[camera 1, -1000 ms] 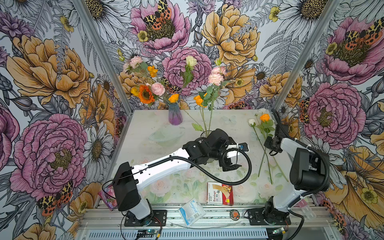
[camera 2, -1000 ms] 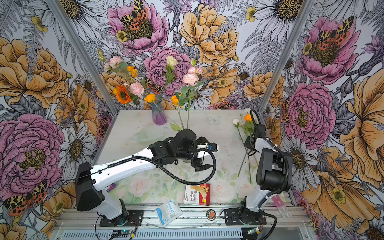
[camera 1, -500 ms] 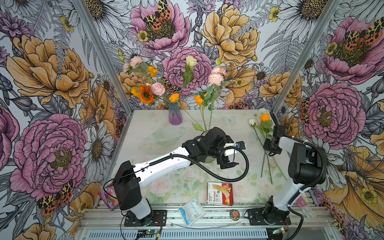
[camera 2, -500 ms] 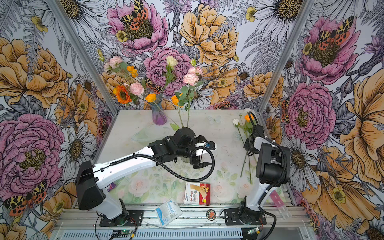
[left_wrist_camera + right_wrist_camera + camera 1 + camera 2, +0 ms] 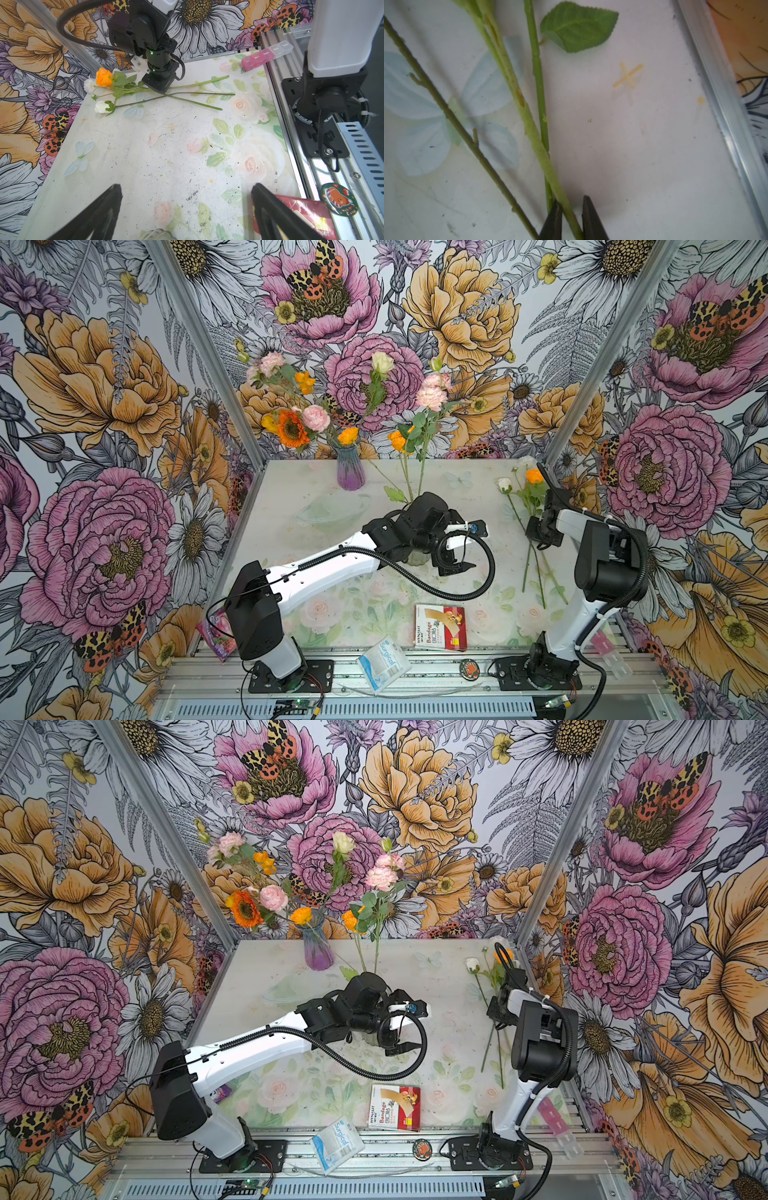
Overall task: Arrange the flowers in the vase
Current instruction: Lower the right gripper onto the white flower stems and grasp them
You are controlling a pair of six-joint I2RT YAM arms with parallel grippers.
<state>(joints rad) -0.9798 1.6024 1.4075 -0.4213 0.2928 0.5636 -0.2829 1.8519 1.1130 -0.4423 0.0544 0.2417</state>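
Note:
A purple vase [image 5: 350, 472] at the back of the table holds several flowers [image 5: 291, 429]. A few more stems [image 5: 422, 472] rise from a clear vase [image 5: 417, 559] that is mostly hidden under my left wrist. Three flowers lie at the right, among them an orange rose [image 5: 104, 77] and a white rose [image 5: 102, 107]. My right gripper [image 5: 572, 204] is down on these stems, shut on a pale green stem [image 5: 529, 124]. A darker stem [image 5: 536, 68] runs beside it, outside the jaws. My left gripper [image 5: 186, 187] hangs wide open over bare table, holding nothing.
A pale green print shows on the table in front of the purple vase. A red bandage box [image 5: 441, 627], a surgical packet [image 5: 384, 659] and a round badge [image 5: 468, 668] lie along the front edge. A pink pill organiser [image 5: 267, 55] is by the right arm's base.
The right gripper's jaws have narrowed onto the pale stem. The left arm has drawn slightly back from the right, still open.

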